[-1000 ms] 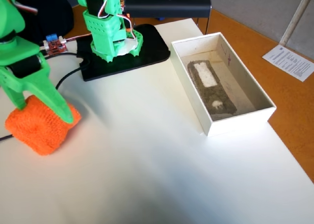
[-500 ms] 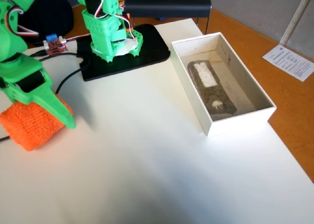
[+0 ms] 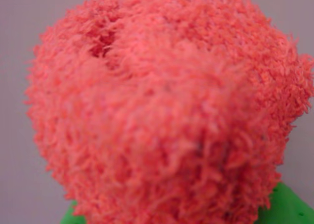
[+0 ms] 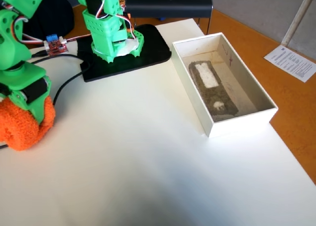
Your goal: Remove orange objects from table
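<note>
The orange object (image 4: pixel 19 131) is a fuzzy, rounded lump at the far left of the fixed view, over the white table (image 4: pixel 148 157). My green gripper (image 4: pixel 33 118) comes down on it from above and is shut on it, with one jaw pressed into its top right side. Whether the lump touches the table I cannot tell. Up close, the wrist view is almost filled by the orange object (image 3: pixel 167 111), and only green fingers (image 3: pixel 289 209) peek out at the bottom corners.
A white cardboard box (image 4: pixel 242 123) holding a grey-brown slab (image 4: pixel 213 90) stands at the right. The arm's base sits on a black plate (image 4: pixel 150 50) at the back, beside a red circuit board (image 4: pixel 55 45) and a black cable (image 4: pixel 69 77). Orange floor lies beyond the table's right edge.
The gripper has swung left with the orange lump in it and turned more upright. The lump now sits closer to the view's left edge, partly under the jaw.
</note>
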Tool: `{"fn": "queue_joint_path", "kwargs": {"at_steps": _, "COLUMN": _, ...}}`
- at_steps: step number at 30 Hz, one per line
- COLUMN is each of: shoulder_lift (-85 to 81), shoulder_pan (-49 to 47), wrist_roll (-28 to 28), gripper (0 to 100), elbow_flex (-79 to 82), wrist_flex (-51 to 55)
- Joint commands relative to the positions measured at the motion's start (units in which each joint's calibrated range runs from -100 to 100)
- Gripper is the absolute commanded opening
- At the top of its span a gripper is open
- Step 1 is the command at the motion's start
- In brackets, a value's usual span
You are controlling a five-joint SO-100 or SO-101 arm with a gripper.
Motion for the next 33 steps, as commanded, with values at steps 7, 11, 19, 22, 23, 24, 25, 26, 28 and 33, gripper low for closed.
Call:
{"fn": "queue_joint_path", "kwargs": {"at_steps": 7, "shoulder_lift": -15.9, "shoulder_pan": -13.4, "wrist_roll": -3.0, "gripper": 0, "elbow_flex": -16.0, "wrist_flex": 12.5}}
{"fn": "queue_joint_path", "kwargs": {"at_steps": 11, "shoulder_lift": -19.8, "shoulder_pan": -24.0, "wrist_roll": -6.3, "gripper": 0, "elbow_flex": -22.6, "wrist_flex": 11.9}}
{"fn": "queue_joint_path", "kwargs": {"at_steps": 19, "shoulder_lift": -28.1, "shoulder_pan": -56.5, "wrist_roll": -8.9, "gripper": 0, "elbow_flex": -20.7, "wrist_flex": 4.9}}
{"fn": "queue_joint_path", "kwargs": {"at_steps": 22, "shoulder_lift": -33.4, "shoulder_pan": -68.0, "wrist_roll": -7.3, "gripper": 0, "elbow_flex": -12.2, "wrist_flex": -0.3}}
{"fn": "queue_joint_path", "kwargs": {"at_steps": 23, "shoulder_lift": -35.5, "shoulder_pan": -71.4, "wrist_roll": -7.0, "gripper": 0, "elbow_flex": -9.2, "wrist_flex": -1.6}}
{"fn": "queue_joint_path", "kwargs": {"at_steps": 24, "shoulder_lift": -37.4, "shoulder_pan": -74.5, "wrist_roll": -6.9, "gripper": 0, "elbow_flex": -6.7, "wrist_flex": -1.8}}
{"fn": "queue_joint_path", "kwargs": {"at_steps": 25, "shoulder_lift": -39.3, "shoulder_pan": -77.3, "wrist_roll": -6.9, "gripper": 0, "elbow_flex": -4.7, "wrist_flex": -1.5}}
{"fn": "queue_joint_path", "kwargs": {"at_steps": 26, "shoulder_lift": -41.2, "shoulder_pan": -80.0, "wrist_roll": -6.9, "gripper": 0, "elbow_flex": -2.7, "wrist_flex": -1.2}}
{"fn": "queue_joint_path", "kwargs": {"at_steps": 28, "shoulder_lift": -44.8, "shoulder_pan": -83.9, "wrist_roll": -6.9, "gripper": 0, "elbow_flex": 0.9, "wrist_flex": -0.8}}
{"fn": "queue_joint_path", "kwargs": {"at_steps": 33, "shoulder_lift": -48.4, "shoulder_pan": -86.8, "wrist_roll": -8.0, "gripper": 0, "elbow_flex": 4.6, "wrist_flex": 1.5}}
